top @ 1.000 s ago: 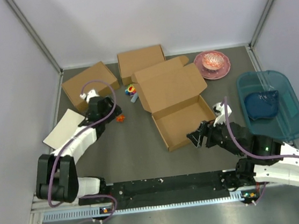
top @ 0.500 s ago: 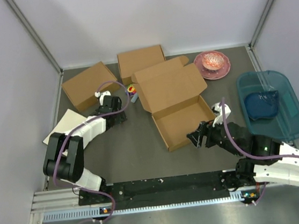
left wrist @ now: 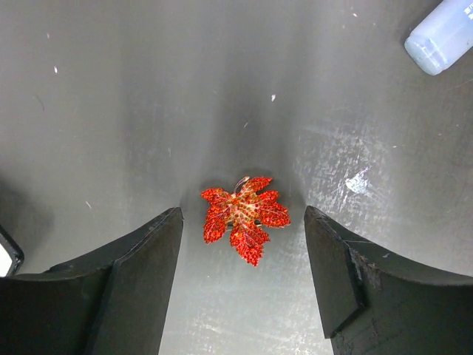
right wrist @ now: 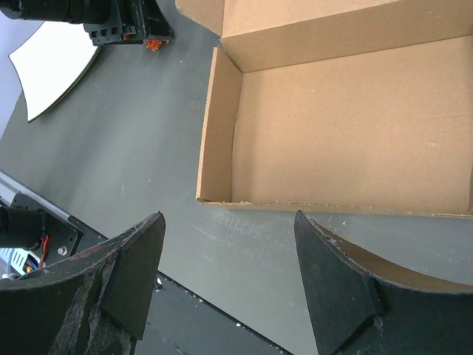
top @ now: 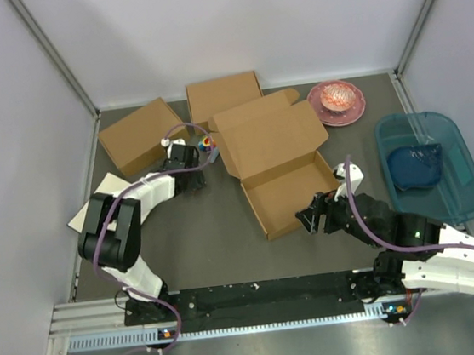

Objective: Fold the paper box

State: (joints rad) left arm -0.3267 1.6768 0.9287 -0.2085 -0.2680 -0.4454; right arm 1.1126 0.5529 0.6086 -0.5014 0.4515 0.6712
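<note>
Mid-table, paper box [top: 294,190] open rearward, long axis roughly left-right, slightly skewed.

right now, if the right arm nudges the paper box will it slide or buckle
The paper box is empty cardboard, so it probably slides easily. Its lid stands open on one crease and would likely flop. The thin side wall may bend.

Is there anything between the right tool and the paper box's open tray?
Nothing visible does. The right tool, open, faces the near wall of the paper box, with only a strip of bare table between them.
</note>
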